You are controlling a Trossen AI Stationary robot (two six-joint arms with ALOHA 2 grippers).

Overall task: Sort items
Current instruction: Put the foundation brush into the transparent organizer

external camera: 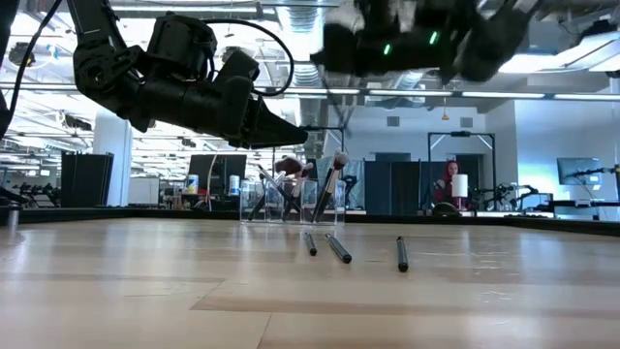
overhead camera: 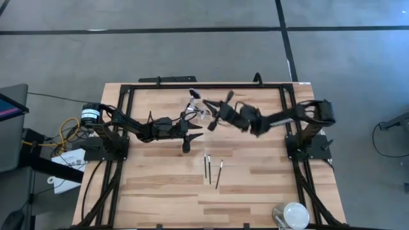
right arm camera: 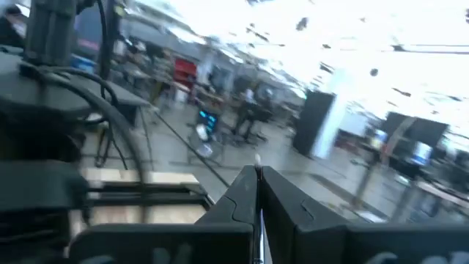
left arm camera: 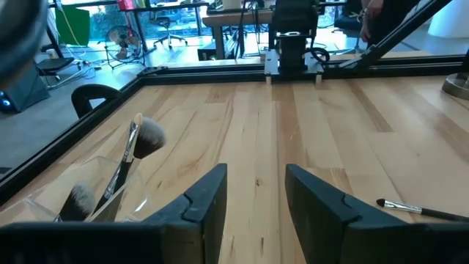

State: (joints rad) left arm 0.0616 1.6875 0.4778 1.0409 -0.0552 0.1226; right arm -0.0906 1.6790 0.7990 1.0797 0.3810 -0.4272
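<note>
Brushes [external camera: 329, 244] are split between two places: three are seen lying on the table [overhead camera: 255, 185] near its middle, close together but apart, and several more are stood heads-up in the clear holder [external camera: 291, 206] farther back, one fluffy head [left arm camera: 150, 136] leaning out over its rim. One more brush [right arm camera: 258, 202] is pinched between the pressed-together fingers of the right gripper [right arm camera: 258, 192], which is held high above the table near the holder; only a thin sliver of the handle is shown between the fingers. The left gripper [left arm camera: 255, 196] is spread and carries nothing, hanging low just beside the holder and pointed along the bare boards, with a loose brush [left arm camera: 421, 211] off to one side of it. The step in hand is judged to be the carrying of the held brush toward the holder. Trouble could come from the thin grip: a slim handle caught at the very tips may be twisted or dropped. The holder looks light and already crowded, so it could be tipped by a brush pushed in at an angle, or knocked by the left gripper so close by.
</note>
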